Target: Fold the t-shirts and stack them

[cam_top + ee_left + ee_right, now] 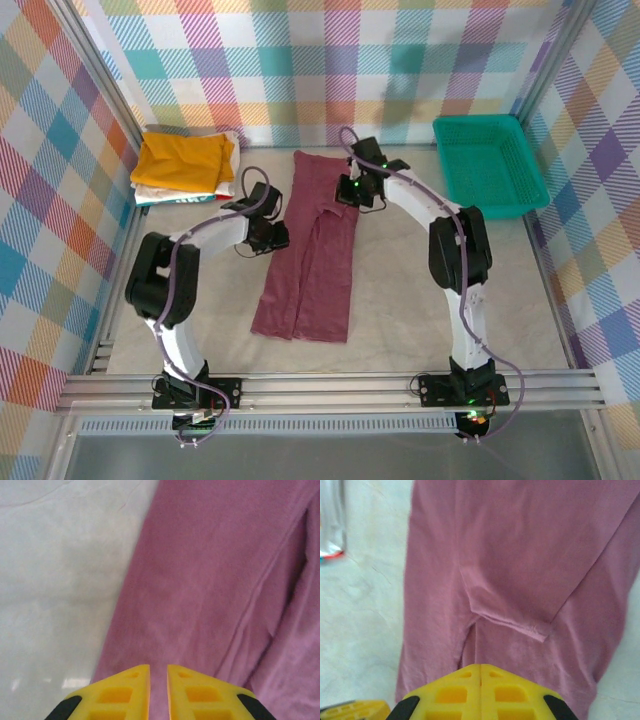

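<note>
Left gripper [158,669] and right gripper [480,666] sit low over a maroon shirt [330,280] on the desk [430,320].

At the shirt's left edge, the left gripper's yellow fingers [125,692] stand a narrow gap apart with cloth showing through (whether they pinch it I cannot tell). The right gripper is clenched, its fingers pressed together above the shirt's upper part, where a sleeve lies folded inward. The shirt lies as a long narrow strip down the middle of the desk, between the two arms. A pile of folded shirts [185,162], mustard on top, sits at the far left corner. A teal basket [490,165] sits at the far right, well apart.
</note>
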